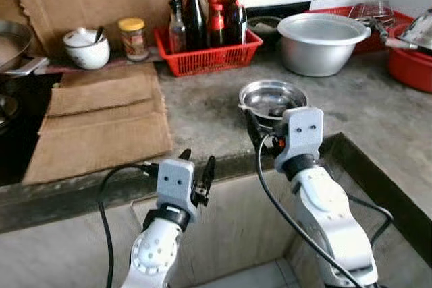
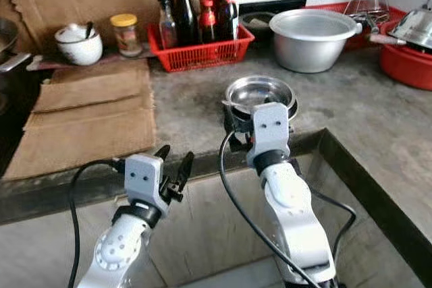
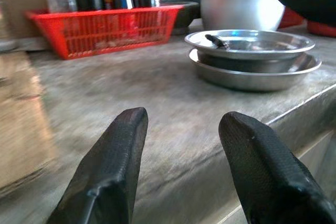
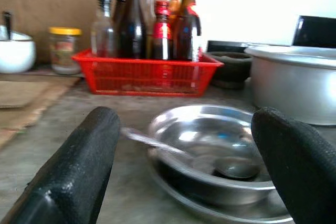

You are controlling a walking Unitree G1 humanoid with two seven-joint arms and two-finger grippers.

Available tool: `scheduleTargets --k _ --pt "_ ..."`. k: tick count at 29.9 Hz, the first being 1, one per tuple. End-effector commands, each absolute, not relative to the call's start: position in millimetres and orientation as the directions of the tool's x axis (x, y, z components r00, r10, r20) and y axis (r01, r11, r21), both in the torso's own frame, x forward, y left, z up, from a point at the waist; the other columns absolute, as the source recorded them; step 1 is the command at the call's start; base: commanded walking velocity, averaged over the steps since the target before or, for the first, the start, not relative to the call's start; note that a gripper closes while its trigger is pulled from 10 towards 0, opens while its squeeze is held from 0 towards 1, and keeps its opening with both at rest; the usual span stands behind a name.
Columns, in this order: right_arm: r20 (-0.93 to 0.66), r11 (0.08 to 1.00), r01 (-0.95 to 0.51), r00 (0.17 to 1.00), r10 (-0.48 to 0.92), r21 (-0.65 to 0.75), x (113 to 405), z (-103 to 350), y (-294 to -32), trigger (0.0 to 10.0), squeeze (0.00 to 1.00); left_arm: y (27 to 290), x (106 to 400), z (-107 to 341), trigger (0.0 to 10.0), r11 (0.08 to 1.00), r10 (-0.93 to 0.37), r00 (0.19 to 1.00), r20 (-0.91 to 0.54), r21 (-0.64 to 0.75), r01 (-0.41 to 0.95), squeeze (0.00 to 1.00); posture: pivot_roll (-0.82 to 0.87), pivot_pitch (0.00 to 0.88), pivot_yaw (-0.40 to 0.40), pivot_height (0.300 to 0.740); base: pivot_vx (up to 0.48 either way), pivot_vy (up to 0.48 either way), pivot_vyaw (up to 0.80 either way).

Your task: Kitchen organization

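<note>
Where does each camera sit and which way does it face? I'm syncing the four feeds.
Left eye: head, looking down at the counter; both arms show, right gripper at the steel bowls.
Right eye: same scene, shifted slightly.
Left wrist: low at the counter edge, looking past the open left gripper at the bowls and red basket.
Right wrist: close on the bowls between open fingers; shares the basket.

Bare counter (image 1: 202, 109) lies open between the cardboard (image 1: 101, 116) on the left and the stacked steel bowls (image 1: 273, 99) near the front edge. Behind, the red basket (image 1: 209, 52) of bottles and the big pot (image 1: 320, 42) close off the back. The right gripper (image 4: 186, 166), fingers wide, is held in front of and above the bowls.
</note>
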State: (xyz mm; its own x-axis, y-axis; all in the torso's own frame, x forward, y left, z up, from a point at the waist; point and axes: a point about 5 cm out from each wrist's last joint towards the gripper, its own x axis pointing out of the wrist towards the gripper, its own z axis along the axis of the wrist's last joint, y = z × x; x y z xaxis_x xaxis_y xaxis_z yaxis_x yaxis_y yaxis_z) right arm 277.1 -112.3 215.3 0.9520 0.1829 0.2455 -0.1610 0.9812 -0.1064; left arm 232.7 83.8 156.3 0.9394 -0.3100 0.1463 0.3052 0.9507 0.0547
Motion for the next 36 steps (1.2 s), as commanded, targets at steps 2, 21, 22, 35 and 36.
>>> scheduleTargets --k 2,21,22,35,36 --pt "0.266 0.981 -0.156 0.947 0.181 -0.114 279 219 -116 10.0 0.00 82 230 155 10.0 0.948 -0.319 0.938 0.133 0.051 0.315 0.00 0.10 0.069 -0.021 0.740 0.000 0.000 0.80" --pt "0.217 0.927 -0.183 0.940 0.262 -0.326 321 230 -110 10.0 0.00 68 223 157 10.0 0.912 -0.407 0.902 0.146 0.007 0.411 0.00 0.11 0.080 -0.026 0.740 0.000 0.000 0.04" --pt "0.220 0.927 -0.186 0.939 0.265 -0.326 323 232 -109 10.0 0.00 68 223 157 10.0 0.911 -0.409 0.901 0.147 0.012 0.412 0.00 0.11 0.082 -0.027 0.740 0.000 0.000 0.00" --pt "0.146 0.891 -0.239 0.938 0.315 -0.385 344 227 -97 10.0 0.00 58 214 157 10.0 0.880 -0.474 0.866 0.160 0.061 0.471 0.00 0.11 0.116 -0.039 0.740 0.000 0.000 0.00" --pt "0.127 0.888 -0.238 0.942 0.309 -0.394 346 224 -97 10.0 0.00 58 213 157 10.0 0.879 -0.476 0.865 0.159 0.062 0.472 0.00 0.11 0.120 -0.038 0.740 0.000 0.000 0.00"
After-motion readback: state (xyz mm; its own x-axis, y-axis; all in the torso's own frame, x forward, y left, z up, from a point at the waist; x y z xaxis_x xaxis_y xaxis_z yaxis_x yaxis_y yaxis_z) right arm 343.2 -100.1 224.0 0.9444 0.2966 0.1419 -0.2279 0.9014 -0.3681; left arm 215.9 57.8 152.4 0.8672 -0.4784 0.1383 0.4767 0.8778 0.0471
